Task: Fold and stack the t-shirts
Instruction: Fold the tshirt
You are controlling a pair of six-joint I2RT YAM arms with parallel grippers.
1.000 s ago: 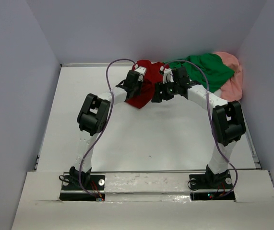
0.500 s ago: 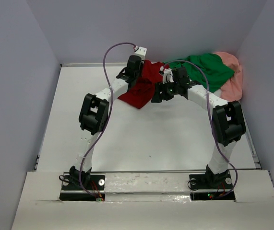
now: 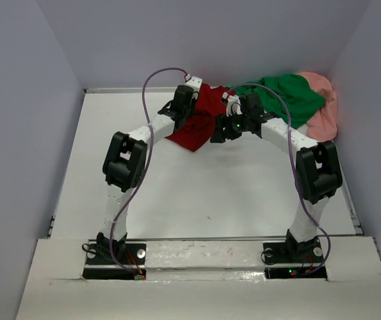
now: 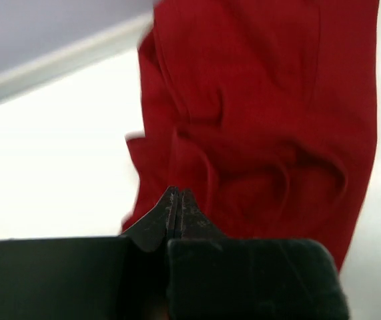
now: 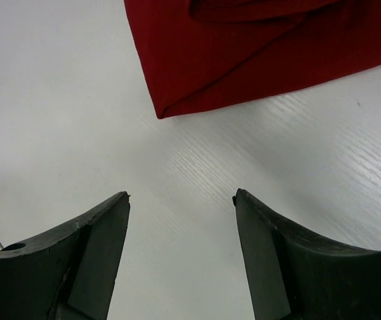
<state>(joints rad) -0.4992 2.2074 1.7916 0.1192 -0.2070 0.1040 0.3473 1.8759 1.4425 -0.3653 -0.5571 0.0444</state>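
The dark red t-shirt (image 3: pixel 202 120) lies crumpled at the back middle of the table. My left gripper (image 3: pixel 187 115) is shut above its cloth; in the left wrist view the shirt (image 4: pixel 257 120) lies past the closed tips of the left gripper (image 4: pixel 177 195). My right gripper (image 3: pixel 218 133) stands open just right of the shirt, low over bare table. In the right wrist view a folded corner of the red shirt (image 5: pixel 243 53) lies ahead of the right gripper (image 5: pixel 180 197), apart from it. The green t-shirt (image 3: pixel 287 97) and the salmon pink t-shirt (image 3: pixel 323 110) are heaped at the back right.
The white table (image 3: pixel 197 193) is closed in by grey walls on the left, back and right. The heap of shirts leans against the back right corner. A purple cable loops above each arm.
My left gripper has risen and moved towards the back, and the red shirt has stayed where it was. The right arm has stayed where it was.
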